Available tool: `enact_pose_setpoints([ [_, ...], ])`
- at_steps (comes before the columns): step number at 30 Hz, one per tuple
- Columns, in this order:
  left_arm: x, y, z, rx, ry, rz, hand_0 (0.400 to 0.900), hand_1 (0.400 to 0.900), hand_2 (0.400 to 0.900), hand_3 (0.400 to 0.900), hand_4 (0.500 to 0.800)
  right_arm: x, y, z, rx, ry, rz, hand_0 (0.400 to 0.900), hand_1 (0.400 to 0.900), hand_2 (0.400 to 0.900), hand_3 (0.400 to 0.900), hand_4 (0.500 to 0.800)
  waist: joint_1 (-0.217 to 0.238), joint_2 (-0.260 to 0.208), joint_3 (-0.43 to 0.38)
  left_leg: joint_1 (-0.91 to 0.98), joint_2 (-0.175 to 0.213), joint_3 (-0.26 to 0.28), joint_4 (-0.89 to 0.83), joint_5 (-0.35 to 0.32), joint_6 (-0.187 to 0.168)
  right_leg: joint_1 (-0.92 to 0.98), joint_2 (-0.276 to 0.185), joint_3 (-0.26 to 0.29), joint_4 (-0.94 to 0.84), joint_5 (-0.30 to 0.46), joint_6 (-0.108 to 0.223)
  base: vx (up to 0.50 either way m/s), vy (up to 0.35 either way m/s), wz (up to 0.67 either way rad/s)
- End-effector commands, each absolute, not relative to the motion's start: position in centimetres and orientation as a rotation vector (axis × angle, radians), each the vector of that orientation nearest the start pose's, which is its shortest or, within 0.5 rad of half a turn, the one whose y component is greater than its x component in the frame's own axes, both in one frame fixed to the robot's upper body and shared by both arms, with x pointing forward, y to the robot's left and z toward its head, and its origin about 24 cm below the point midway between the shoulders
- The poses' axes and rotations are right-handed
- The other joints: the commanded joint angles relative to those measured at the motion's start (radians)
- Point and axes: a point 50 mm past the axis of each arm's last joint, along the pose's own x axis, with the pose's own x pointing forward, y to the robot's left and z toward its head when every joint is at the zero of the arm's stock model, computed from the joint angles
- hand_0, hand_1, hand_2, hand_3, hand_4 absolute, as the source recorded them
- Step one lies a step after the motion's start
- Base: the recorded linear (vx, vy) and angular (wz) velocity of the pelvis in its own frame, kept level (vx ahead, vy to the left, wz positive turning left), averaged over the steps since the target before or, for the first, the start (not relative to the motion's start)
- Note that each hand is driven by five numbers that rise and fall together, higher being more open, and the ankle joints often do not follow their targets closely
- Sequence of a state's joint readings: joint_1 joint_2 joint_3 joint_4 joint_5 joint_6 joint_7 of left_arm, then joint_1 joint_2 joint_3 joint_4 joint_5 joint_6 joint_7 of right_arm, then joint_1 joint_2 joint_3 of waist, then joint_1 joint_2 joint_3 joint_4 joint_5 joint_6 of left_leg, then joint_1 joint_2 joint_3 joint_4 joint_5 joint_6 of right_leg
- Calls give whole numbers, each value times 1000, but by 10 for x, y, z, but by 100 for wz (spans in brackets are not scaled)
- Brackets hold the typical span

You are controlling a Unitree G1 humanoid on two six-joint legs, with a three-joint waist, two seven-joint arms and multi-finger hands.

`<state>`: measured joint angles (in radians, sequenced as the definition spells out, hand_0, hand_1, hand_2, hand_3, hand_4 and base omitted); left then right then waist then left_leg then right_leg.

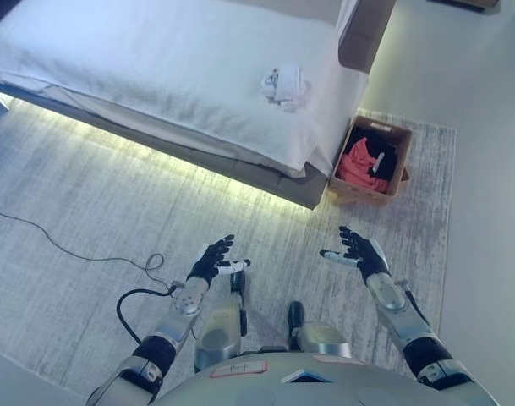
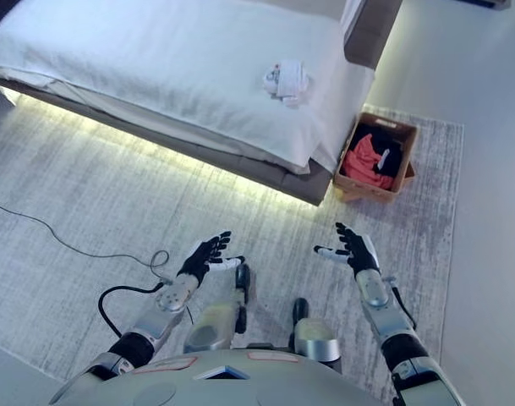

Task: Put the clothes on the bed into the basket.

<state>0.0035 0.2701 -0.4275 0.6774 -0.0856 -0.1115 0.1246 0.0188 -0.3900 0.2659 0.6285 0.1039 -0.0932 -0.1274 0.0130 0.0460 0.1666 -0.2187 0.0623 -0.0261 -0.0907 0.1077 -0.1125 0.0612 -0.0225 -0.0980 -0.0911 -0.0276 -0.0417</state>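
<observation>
Basket (image 1: pixel 371 161) sat on the rug (image 1: pixel 88 203) just off the bed's near corner, on the robot's right side, touching or nearly touching the bed frame. It was a brown open-top box shape w/ low walls. Inside: a red/orange garment (image 1: pixel 357 167) filling most of the near part, & a black garment (image 1: pixel 384 154) beside it toward the far wall. Both lay loose, below or about level w/ the rim.

Bed (image 1: pixel 156 68) had white sheets; one small crumpled white piece of clothing (image 1: pixel 284 86) lay on it near the basket-side edge, well apart from both hands.

Left hand (image 1: pixel 211 259) hovered over the rug, fingers spread & straight, holding nothing. Right hand (image 1: pixel 361 253) was likewise raised, fingers splayed wide, empty. Both were well short of bed & basket; right hand was nearer the basket.
</observation>
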Motion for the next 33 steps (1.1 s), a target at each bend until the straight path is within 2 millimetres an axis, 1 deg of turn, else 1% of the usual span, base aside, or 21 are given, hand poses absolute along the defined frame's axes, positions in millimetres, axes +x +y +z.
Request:
enact_pose_setpoints([
  [1, 216, 169, -75, 299, 441, -101, 900, 900, 900, 900, 800, 232, -211, -45, -411, 342, 41, 900, 900, 900, 900, 800, 1, -23, -51, -69, -22, 36, 7, 110, 30, 125, 24, 26, 4, -105, 103, 476, 262, -37],
  [4, 217, 176, -73, 311, 432, -86, 900, 900, 900, 900, 800, 228, -207, -49, -384, 361, 47, 900, 900, 900, 900, 800, 13, -63, -76, -80, -56, 53, 116, 52, 76, 163, -50, 31, 54, -141, 123, 485, 249, -22],
  [6, 219, 180, -70, 326, 423, -85, 900, 900, 900, 900, 800, 227, -201, -51, -370, 361, 68, 900, 900, 900, 900, 800, 18, -89, -94, -75, -78, 67, 144, 14, 107, 117, -85, 32, 182, -119, 144, 389, 225, -2],
  [7, 220, 182, -69, 336, 417, -90, 900, 900, 900, 900, 800, 227, -200, -52, -370, 366, 77, 900, 900, 900, 900, 800, 20, -97, -100, -58, -90, 68, 139, -4, 123, 76, -98, 34, 261, -89, 156, 370, 255, -3],
  [9, 223, 185, -66, 347, 408, -85, 900, 900, 900, 900, 800, 231, -193, -49, -356, 349, 89, 900, 900, 900, 900, 800, 20, -101, -93, -17, -119, 74, 125, -27, 158, -37, -129, 33, 490, 85, 170, 268, 272, -11],
  [10, 226, 187, -64, 355, 406, -87, 900, 900, 900, 900, 800, 234, -190, -48, -350, 342, 102, 900, 900, 900, 900, 800, 13, -92, -78, 11, -120, 70, 105, -25, 165, -89, -126, 27, 589, 119, 169, 206, 280, -7],
  [11, 226, 188, -65, 361, 410, -87, 900, 900, 900, 900, 800, 236, -186, -47, -340, 335, 111, 900, 900, 900, 900, 800, 7, -82, -66, 52, -125, 71, 76, -28, 174, -119, -133, 0, 671, 139, 167, 245, 271, -2],
  [13, 228, 190, -64, 373, 411, -80, 900, 900, 900, 900, 800, 238, -183, -46, -337, 329, 117, 900, 900, 900, 900, 800, 6, -66, -56, 133, -134, 75, 19, -47, 191, -161, -198, -94, 741, 143, 167, 360, 247, -4],
  [14, 228, 193, -64, 368, 414, -64, 900, 900, 900, 900, 800, 238, -181, -44, -330, 321, 121, 900, 900, 900, 900, 800, 7, -65, -56, 169, -132, 81, 3, -73, 186, -176, -229, -139, 723, 104, 172, 356, 129, 1],
  [15, 227, 194, -65, 364, 421, -59, 900, 900, 900, 900, 800, 238, -181, -44, -329, 321, 121, 900, 900, 900, 900, 800, 4, -59, -53, 179, -120, 86, 3, -72, 184, -183, -230, -179, 670, 89, 157, 328, 51, -1],
  [16, 226, 194, -66, 356, 427, -54, 900, 900, 900, 900, 800, 238, -182, -43, -324, 317, 116, 900, 900, 900, 900, 800, 1, -52, -46, 189, -109, 84, 3, -78, 177, -203, -221, -194, 622, 63, 150, 232, -24, 6],
  [19, 226, 191, -69, 356, 434, -66, 900, 900, 900, 900, 800, 239, -184, -40, -313, 304, 94, 900, 900, 900, 900, 800, -11, -47, -18, 212, -91, 72, 3, -101, 153, -237, -201, -186, 368, 68, 164, 241, -101, 9],
  [21, 226, 190, -70, 366, 442, -64, 900, 900, 900, 900, 800, 243, -185, -36, -307, 285, 71, 900, 900, 900, 900, 800, -17, -66, -11, 226, -85, 63, 3, -126, 130, -260, -179, -150, 140, 143, 197, 288, -225, 21],
  [23, 228, 190, -68, 376, 432, -67, 900, 900, 900, 900, 800, 245, -185, -32, -313, 265, 62, 900, 900, 900, 900, 800, -23, -79, -6, 251, -66, 60, 3, -148, 108, -301, -173, -124, 13, 215, 230, 333, -272, 28],
  [25, 228, 192, -68, 378, 426, -61, 900, 900, 900, 900, 800, 244, -186, -31, -323, 258, 57, 900, 900, 900, 900, 800, -24, -91, -5, 274, -52, 54, 3, -166, 91, -308, -183, -139, 4, 246, 249, 342, -296, 35],
  [27, 226, 192, -69, 379, 432, -61, 900, 900, 900, 900, 800, 242, -187, -33, -319, 271, 52, 900, 900, 900, 900, 800, -19, -99, -21, 285, -40, 43, 3, -186, 80, -286, -180, -158, 4, 234, 236, 365, -345, 25],
  [28, 223, 193, -71, 377, 441, -52, 900, 900, 900, 900, 800, 242, -188, -33, -325, 271, 59, 900, 900, 900, 900, 800, -19, -95, -36, 312, -12, 47, 3, -195, 69, -265, -155, -169, 4, 221, 223, 497, -459, 28],
  [29, 220, 194, -72, 372, 444, -46, 900, 900, 900, 900, 800, 241, -190, -34, -332, 277, 66, 900, 900, 900, 900, 800, -28, -88, -51, 340, 22, 46, 10, -188, 56, -239, -120, -156, 4, 199, 206, 481, -441, 32],
  [30, 219, 192, -72, 357, 446, -49, 900, 900, 900, 900, 800, 239, -191, -35, -339, 280, 74, 900, 900, 900, 900, 800, -28, -86, -53, 311, 35, 41, 77, -189, 50, -218, -109, -144, 4, 183, 193, 408, -421, 30],
  [31, 218, 191, -72, 336, 443, -45, 900, 900, 900, 900, 800, 238, -193, -34, -348, 277, 87, 900, 900, 900, 900, 800, -26, -82, -52, 263, 42, 28, 222, -159, 41, -191, -91, -142, 4, 169, 172, 273, -371, 9],
  [33, 219, 187, -69, 311, 423, -58, 900, 900, 900, 900, 800, 238, -199, -31, -365, 270, 90, 900, 900, 900, 900, 800, -10, -80, -23, 133, 23, -6, 527, -103, 49, -140, -72, -146, 4, 138, 135, 212, -386, 8],
])
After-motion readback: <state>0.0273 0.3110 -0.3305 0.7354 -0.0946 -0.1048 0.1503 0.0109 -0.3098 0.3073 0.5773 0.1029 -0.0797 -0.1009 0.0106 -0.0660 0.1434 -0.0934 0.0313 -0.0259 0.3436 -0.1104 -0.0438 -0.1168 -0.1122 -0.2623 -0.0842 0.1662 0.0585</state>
